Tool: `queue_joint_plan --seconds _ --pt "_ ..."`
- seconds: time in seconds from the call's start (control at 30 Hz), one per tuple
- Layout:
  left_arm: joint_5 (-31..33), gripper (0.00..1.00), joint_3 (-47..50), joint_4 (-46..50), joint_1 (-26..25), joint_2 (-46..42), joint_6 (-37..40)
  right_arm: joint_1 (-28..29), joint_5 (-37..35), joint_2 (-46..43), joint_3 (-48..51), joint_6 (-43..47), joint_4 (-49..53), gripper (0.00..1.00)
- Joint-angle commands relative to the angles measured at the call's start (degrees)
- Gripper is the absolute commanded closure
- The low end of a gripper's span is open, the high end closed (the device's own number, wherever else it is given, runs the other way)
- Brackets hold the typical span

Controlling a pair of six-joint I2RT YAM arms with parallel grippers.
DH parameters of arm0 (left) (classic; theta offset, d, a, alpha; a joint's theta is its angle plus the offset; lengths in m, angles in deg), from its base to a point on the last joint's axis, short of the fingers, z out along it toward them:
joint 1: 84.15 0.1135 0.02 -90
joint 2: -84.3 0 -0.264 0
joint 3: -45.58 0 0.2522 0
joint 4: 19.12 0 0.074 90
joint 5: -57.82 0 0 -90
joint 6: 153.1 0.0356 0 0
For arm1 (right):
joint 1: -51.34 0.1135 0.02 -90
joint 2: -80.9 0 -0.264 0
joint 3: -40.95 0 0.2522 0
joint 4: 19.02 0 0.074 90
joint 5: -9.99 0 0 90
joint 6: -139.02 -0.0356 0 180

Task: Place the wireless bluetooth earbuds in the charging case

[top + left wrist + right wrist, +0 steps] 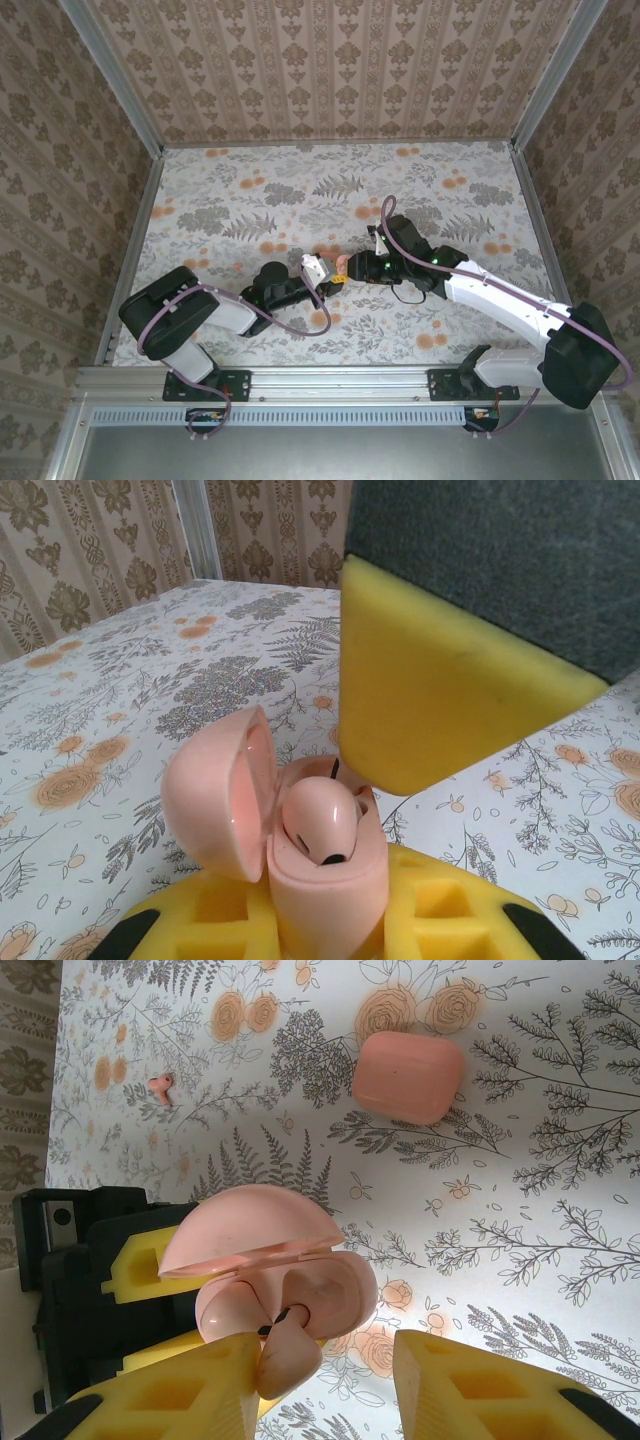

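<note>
The charging case point(322, 890) is held lid-open over the middle of the counter point(250, 190), its base pinched by the left jaws, with bare counter all round. One earbud point(320, 825) sits in its well. The right jaws hang spread, one pad just beside that bud. A loose earbud point(160, 1085) and a closed pink box point(407, 1077) lie well apart on the counter.

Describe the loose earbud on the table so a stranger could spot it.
In the right wrist view, start at the rounded pink box on the floral table. Far left of it, the loose earbud is a tiny glossy pink speck, unlike the flat orange flowers.
</note>
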Motion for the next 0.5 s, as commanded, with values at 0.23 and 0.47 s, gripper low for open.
queue_joint_plan --seconds 0.23,0.47 --pt "0.23 0.88 0.61 -1.03 0.37 -2.08 1.08 -0.51 -1.17 -0.42 -0.23 0.92 1.5 0.6" --pt "0.22 0.88 0.59 -0.81 0.37 -2.44 1.17 -0.6 -1.33 -0.69 -0.09 0.87 1.66 0.6"
